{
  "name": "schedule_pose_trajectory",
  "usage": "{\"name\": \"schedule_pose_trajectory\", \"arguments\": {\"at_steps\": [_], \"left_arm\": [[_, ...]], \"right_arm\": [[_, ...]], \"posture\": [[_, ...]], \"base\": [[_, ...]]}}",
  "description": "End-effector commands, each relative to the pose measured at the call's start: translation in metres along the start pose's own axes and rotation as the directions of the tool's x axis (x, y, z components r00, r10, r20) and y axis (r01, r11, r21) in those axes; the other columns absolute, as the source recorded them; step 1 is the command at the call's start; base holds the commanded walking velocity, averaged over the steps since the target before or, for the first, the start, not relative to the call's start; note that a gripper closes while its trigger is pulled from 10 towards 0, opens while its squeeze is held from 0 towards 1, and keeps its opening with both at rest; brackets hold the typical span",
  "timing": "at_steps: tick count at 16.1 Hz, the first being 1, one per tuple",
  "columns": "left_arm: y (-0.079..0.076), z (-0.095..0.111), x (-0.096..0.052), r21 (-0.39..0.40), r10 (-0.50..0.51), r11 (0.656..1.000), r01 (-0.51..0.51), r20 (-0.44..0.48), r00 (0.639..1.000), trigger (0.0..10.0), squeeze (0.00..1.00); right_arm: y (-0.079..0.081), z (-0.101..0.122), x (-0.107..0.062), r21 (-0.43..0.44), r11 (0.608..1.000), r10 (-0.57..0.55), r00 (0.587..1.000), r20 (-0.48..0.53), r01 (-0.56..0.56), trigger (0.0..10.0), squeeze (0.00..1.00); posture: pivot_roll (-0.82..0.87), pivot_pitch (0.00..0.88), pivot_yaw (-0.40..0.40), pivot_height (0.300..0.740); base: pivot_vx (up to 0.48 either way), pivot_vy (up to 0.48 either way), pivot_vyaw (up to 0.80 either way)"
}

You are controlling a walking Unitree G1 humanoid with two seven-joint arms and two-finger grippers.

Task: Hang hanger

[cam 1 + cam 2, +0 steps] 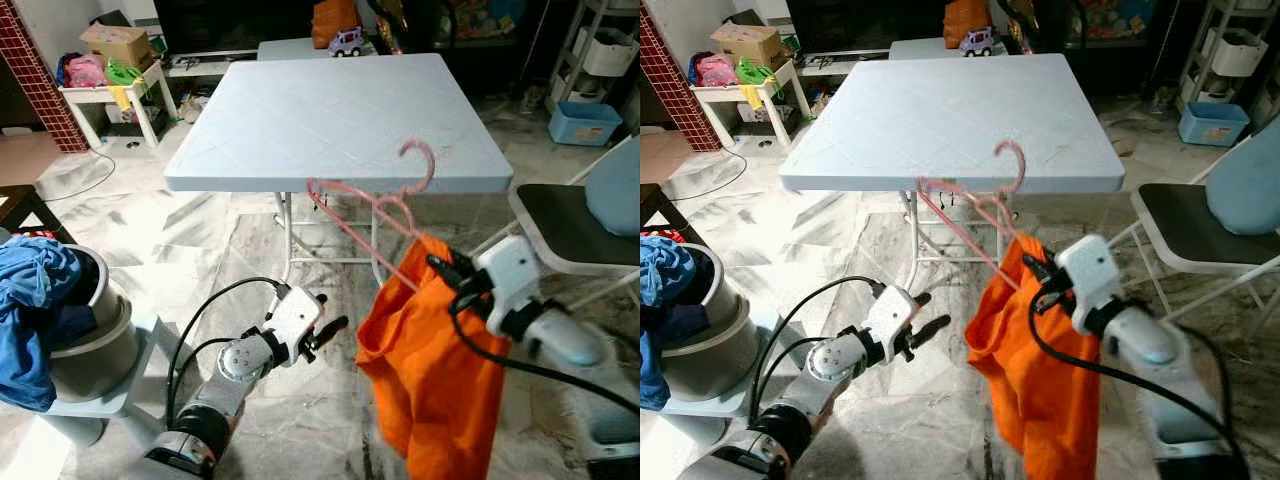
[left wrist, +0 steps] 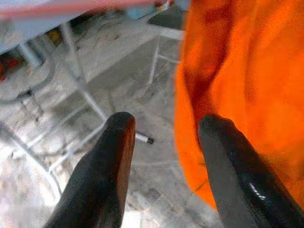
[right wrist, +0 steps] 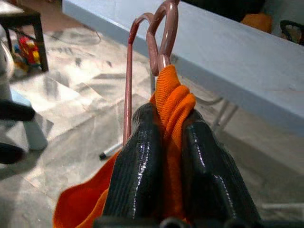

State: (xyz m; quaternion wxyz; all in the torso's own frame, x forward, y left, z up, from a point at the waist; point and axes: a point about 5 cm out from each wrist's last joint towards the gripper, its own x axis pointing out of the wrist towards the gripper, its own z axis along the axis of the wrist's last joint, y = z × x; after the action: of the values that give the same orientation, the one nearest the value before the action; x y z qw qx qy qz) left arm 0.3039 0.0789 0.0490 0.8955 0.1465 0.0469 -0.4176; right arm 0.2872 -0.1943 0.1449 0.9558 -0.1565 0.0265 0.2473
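My right gripper (image 3: 166,142) fingers pinch the orange shirt (image 1: 435,385) bunched at the pink hanger (image 1: 375,205) above them; fabric may slip, dropping it. Left gripper (image 2: 164,142) gapes empty beside the cloth.

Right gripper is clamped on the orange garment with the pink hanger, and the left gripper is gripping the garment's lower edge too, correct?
Not quite. The right gripper is clamped on the orange garment with the pink hanger, but the left gripper is open beside the cloth, holding nothing, as the left wrist view shows.
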Motion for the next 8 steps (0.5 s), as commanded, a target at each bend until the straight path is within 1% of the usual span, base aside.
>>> {"name": "schedule_pose_trajectory", "arguments": {"at_steps": [1,2,4,5,6,7,8], "left_arm": [[-0.002,0.005,0.0,0.056,-0.045,0.997,0.044,0.027,0.999,10.0,1.0],[-0.002,0.008,-0.001,0.1,-0.059,0.994,0.055,0.039,0.998,10.0,1.0],[0.001,0.011,-0.002,0.119,-0.057,0.992,0.05,0.054,0.997,10.0,1.0],[0.002,0.013,-0.003,0.122,-0.05,0.992,0.042,0.063,0.997,10.0,1.0],[0.005,0.012,-0.005,0.137,-0.046,0.99,0.037,0.06,0.997,10.0,1.0],[0.006,0.01,-0.007,0.142,-0.048,0.989,0.04,0.052,0.997,10.0,1.0],[0.007,0.009,-0.01,0.145,-0.051,0.988,0.044,0.047,0.998,10.0,1.0]], "right_arm": [[0.0,0.008,0.006,-0.068,0.998,0.002,0.999,0.044,0.001,10.0,0.0],[-0.003,0.003,0.008,-0.132,0.991,-0.004,1.0,0.016,0.006,10.0,0.0],[-0.009,-0.005,0.007,-0.227,0.974,0.017,0.999,-0.041,-0.025,10.0,0.0],[-0.011,-0.01,0.005,-0.281,0.957,0.046,0.996,-0.08,-0.066,10.0,0.0],[-0.019,-0.021,-0.004,-0.407,0.901,0.085,0.982,-0.168,-0.148,10.0,0.0],[-0.029,-0.028,-0.01,-0.459,0.872,0.077,0.973,-0.218,-0.172,10.0,0.0],[-0.038,-0.031,-0.016,-0.482,0.854,0.079,0.966,-0.248,-0.194,10.0,0.0]], "posture": [[-0.13,0.025,0.048,0.74],[-0.12,0.023,0.046,0.74],[-0.12,0.022,0.045,0.74],[-0.11,0.023,0.046,0.74],[-0.11,0.026,0.051,0.74],[-0.12,0.029,0.053,0.74],[-0.12,0.033,0.057,0.74]], "base": [[0.0,0.0,0.0],[0.0,0.0,0.0],[0.0,0.0,0.0],[0.0,0.0,0.0],[0.0,0.0,0.0],[0.0,0.0,0.0],[0.0,0.0,0.0]]}}
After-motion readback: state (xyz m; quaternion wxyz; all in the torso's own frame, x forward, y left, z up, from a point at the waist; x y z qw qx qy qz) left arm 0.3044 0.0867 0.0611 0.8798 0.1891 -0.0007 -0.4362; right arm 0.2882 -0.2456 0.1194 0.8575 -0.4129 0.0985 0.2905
